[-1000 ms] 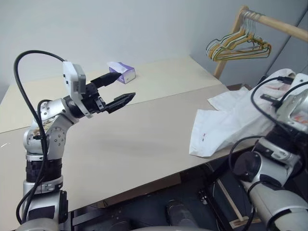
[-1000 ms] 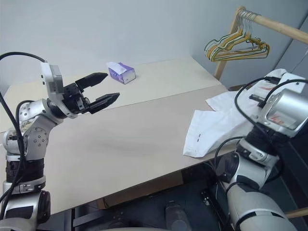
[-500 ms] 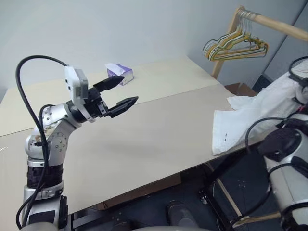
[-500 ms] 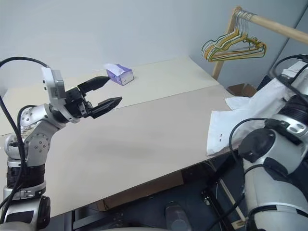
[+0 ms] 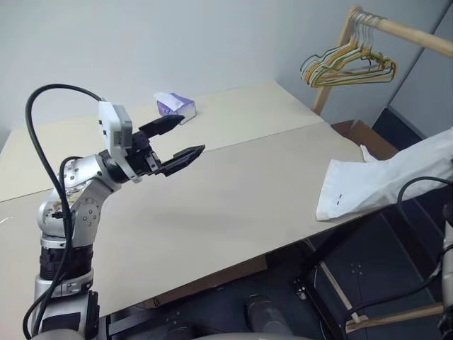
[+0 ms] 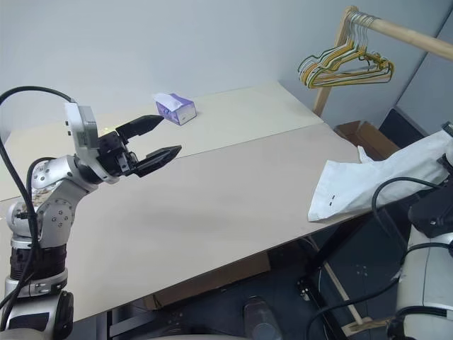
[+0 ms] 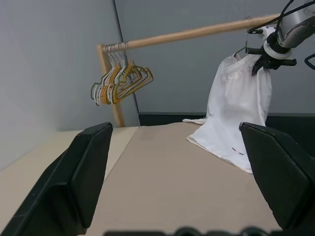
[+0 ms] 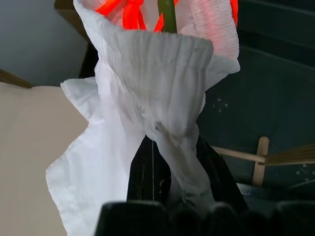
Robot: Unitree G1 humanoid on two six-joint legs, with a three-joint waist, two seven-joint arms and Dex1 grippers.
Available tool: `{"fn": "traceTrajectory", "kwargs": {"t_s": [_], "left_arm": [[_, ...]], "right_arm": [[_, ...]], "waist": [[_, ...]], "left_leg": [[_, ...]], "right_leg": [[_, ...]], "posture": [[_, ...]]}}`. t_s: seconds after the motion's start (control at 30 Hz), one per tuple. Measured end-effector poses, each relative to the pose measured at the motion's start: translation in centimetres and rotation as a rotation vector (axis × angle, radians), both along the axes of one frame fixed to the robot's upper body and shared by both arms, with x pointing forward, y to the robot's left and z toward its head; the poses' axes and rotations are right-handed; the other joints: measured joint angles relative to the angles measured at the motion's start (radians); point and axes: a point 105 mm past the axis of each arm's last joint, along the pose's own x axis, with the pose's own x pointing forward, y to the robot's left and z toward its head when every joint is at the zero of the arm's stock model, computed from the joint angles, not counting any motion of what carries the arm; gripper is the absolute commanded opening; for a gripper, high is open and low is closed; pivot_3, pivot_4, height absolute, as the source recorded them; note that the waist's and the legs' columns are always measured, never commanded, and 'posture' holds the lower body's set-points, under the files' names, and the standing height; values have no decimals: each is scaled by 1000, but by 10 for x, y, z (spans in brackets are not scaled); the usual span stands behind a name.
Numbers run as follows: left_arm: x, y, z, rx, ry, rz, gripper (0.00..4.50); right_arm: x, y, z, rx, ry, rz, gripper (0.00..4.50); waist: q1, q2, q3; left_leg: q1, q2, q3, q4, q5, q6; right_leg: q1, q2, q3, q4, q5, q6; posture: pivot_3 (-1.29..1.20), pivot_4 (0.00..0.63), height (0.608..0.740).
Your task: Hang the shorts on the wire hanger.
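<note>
The white shorts (image 5: 375,180) stretch from the table's right edge up and off to the right. Their hem with small dark marks (image 6: 327,198) still lies on the table. My right gripper (image 8: 179,164) is shut on the gathered waistband (image 8: 162,64), which glows pink-red inside. In the left wrist view that gripper (image 7: 269,50) holds the shorts (image 7: 236,108) up by the wooden rod. An olive strip (image 8: 167,12) shows inside the waistband; I cannot tell whether it is the wire hanger. My left gripper (image 5: 192,133) hovers open above the table's left part, holding nothing.
A bunch of yellow and green hangers (image 5: 348,65) hangs on the wooden rod (image 5: 410,32) at the back right. A purple tissue box (image 5: 177,106) stands at the table's far side. The beige table (image 5: 233,205) ends close to the shorts' hem.
My right arm has swung out to the right with the shorts, dragging most of the cloth off the table. The left gripper has stayed open and nearly still.
</note>
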Motion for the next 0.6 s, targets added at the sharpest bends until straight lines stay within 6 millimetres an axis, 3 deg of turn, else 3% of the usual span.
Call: {"fn": "traceTrajectory", "kwargs": {"t_s": [0.13, 0.4, 0.57, 0.6], "left_arm": [[-4, -1, -1, -8, 3, -26, 4459], [-7, -2, -4, -15, 11, -48, 4500], [-8, -2, -3, -18, 5, -57, 4500], [-8, -2, -3, -18, 5, -57, 4500]], "right_arm": [[2, 3, -2, 4, 14, 6, 0], [7, 13, -13, -46, 105, 5, 2645], [6, 11, -5, -110, 108, -34, 4408], [5, 10, -3, -131, 112, -45, 4462]], "waist": [[2, 0, 0], [3, 0, 0], [12, 1, 0], [14, 1, 0]], "left_leg": [[0, 0, 1, 0, 0, 0], [-1, 0, 1, -1, 0, 1], [-1, 0, 2, -3, -1, 1], [-1, 0, 2, -3, -1, 1]], "right_leg": [[1, 0, 1, -2, 1, 1], [1, 0, 2, -7, 2, 4], [0, 0, 2, -7, 5, 0], [0, 0, 2, -8, 6, -1]], "posture": [[-163, 0, 740], [-157, 0, 740], [-151, 0, 740], [-151, 0, 740]]}}
